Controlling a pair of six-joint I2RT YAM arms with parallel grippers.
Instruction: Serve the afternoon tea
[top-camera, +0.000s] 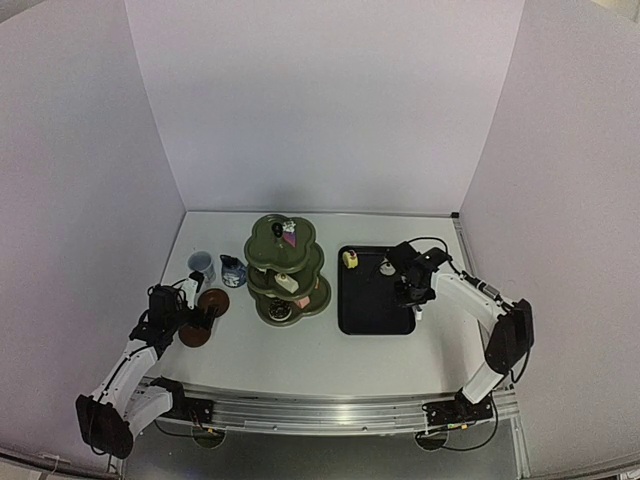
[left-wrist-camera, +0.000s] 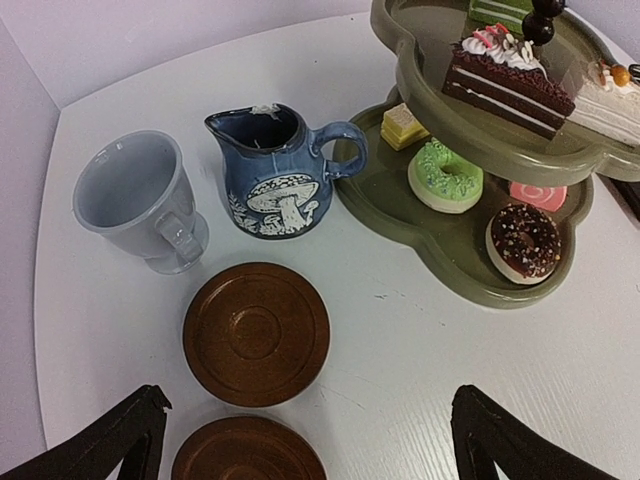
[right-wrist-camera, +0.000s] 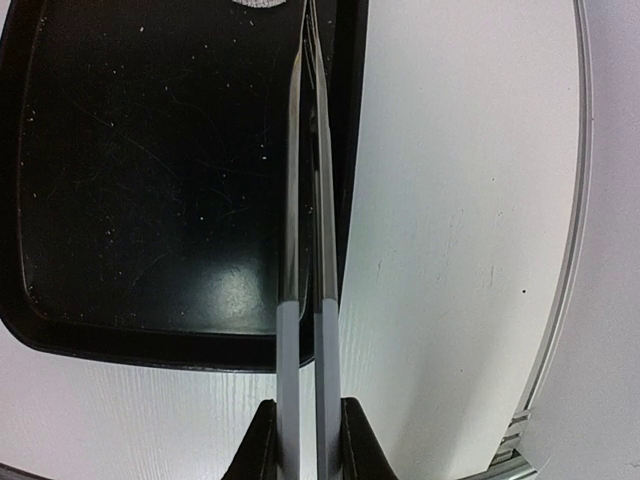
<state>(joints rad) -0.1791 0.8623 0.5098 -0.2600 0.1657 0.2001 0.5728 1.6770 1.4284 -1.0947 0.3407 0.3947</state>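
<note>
The dark green three-tier stand (top-camera: 287, 268) holds pastries: a chocolate cake slice (left-wrist-camera: 505, 80), a green doughnut (left-wrist-camera: 447, 173) and a chocolate doughnut (left-wrist-camera: 524, 240). Left of it stand the pale blue cup (left-wrist-camera: 140, 195) and the dark blue mushroom jug (left-wrist-camera: 275, 170). Two brown saucers (left-wrist-camera: 256, 332) (left-wrist-camera: 248, 452) lie bare in front of them. My left gripper (left-wrist-camera: 310, 445) hovers open over the near saucer, holding nothing. My right gripper (right-wrist-camera: 308, 450) is shut on the metal tongs (right-wrist-camera: 305, 250), which reach out along the tray's right edge.
The black tray (top-camera: 372, 310) lies right of the stand, with a yellow pastry (top-camera: 350, 259) and a white one (top-camera: 387, 268) at its far end. White walls enclose the table on three sides. A metal rail (right-wrist-camera: 578, 200) runs along the table's edge.
</note>
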